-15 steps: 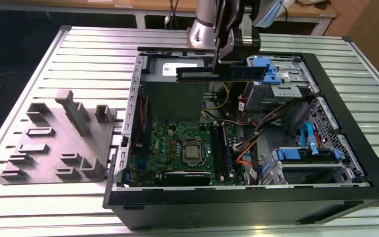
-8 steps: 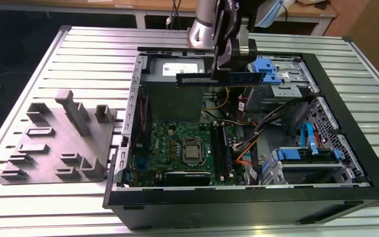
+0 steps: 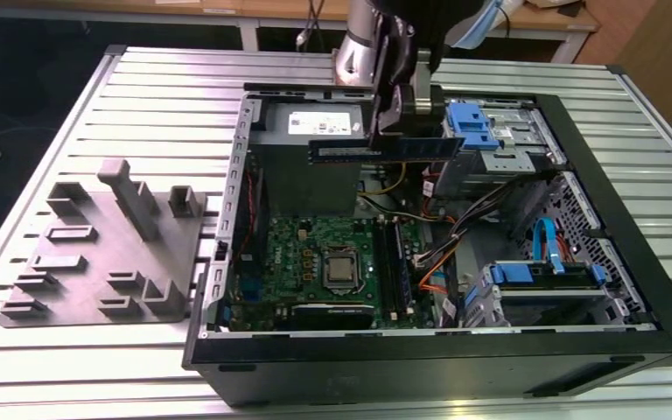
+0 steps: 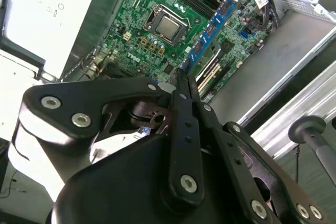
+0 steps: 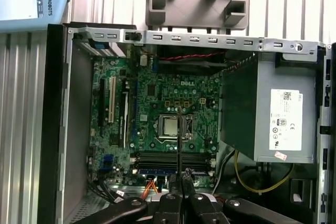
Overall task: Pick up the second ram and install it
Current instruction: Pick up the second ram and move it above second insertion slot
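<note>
my fingers point(image 3: 401, 138) are pinched narrow on the second ram point(image 3: 385, 150), gripping it near the middle of its top edge. the stick hangs level, with its long side running across the exterior view and its flat face toward that camera. it sits up above the open computer case point(image 3: 430, 367), lined up in that view with the grey power supply point(image 3: 312, 131) on one end and the blue-clipped drive cage point(image 3: 482, 131) on the other. it is well clear of the green motherboard point(image 3: 312, 254) and is not seated in the long black slot rails point(image 3: 397, 262).

in the first wrist view my fingers point(image 5: 180, 195) meet around the stick point(image 5: 180, 135), seen edge-on as a thin dark line crossing over the processor socket point(image 5: 170, 126) and the slot rails point(image 5: 173, 157). in the second wrist view my fingers point(image 4: 181, 77) are drawn together over the board.

the case lies on its side on the ribbed metal counter point(image 3: 137, 79), and a grey parts holder point(image 3: 102, 254) rests on the counter beside it, at the exterior view's left.
</note>
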Tool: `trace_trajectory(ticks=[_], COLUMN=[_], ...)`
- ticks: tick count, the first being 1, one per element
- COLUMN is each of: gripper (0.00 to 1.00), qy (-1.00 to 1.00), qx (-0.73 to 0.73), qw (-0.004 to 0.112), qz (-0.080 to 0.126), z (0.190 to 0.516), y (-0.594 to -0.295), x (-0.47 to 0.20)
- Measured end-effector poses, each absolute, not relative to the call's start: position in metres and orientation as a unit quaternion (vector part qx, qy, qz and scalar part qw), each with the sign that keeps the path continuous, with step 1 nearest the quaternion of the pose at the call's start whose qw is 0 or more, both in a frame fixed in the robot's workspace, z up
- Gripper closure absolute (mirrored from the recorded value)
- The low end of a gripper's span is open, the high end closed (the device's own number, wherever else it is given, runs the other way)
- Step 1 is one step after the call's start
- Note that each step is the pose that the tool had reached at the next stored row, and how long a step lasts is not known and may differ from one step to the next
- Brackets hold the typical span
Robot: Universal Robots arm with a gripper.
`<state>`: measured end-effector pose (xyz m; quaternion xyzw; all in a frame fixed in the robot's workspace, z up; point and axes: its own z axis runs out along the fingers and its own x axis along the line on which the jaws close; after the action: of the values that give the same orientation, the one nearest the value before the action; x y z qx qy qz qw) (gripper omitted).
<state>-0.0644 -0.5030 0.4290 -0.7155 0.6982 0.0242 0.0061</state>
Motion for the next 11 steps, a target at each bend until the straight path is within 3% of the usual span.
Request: trace_trajectory(ticks=[11], gripper=[0.91], qy=[0.698], qx=[-0.715], qw=[0.006], qz=[0.024], z=[0.411], y=[-0.502], x=[-0.065])
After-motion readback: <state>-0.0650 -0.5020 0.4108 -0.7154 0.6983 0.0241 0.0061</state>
